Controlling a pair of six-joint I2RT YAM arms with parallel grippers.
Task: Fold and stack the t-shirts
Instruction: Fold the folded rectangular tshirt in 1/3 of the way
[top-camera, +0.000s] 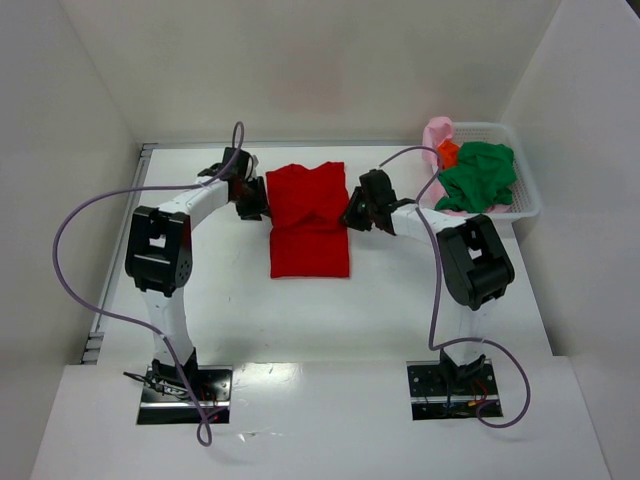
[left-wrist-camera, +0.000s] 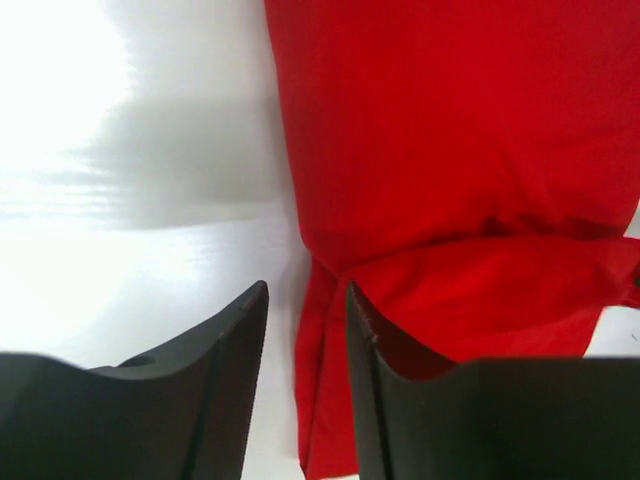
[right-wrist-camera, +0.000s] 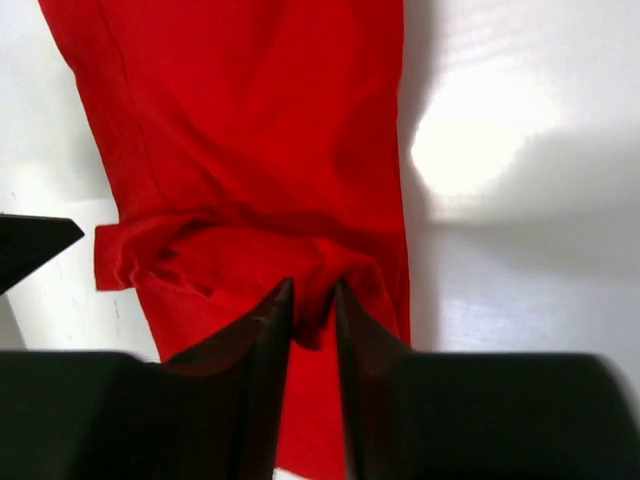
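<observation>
A bright red t-shirt lies folded into a long strip in the middle of the table, its upper part doubled over. My left gripper sits at the strip's left edge. Its jaws are open, and only the table and the hem of the red t-shirt show through the gap. At the right edge is my right gripper, its jaws a narrow way apart. A bunched fold of the red t-shirt lies between its tips. The green, pink and orange t-shirts lie heaped at the back right.
A white lattice basket at the back right holds the heaped shirts. White walls close in the table on the left, back and right. Purple cables loop from both arms over the table's near half.
</observation>
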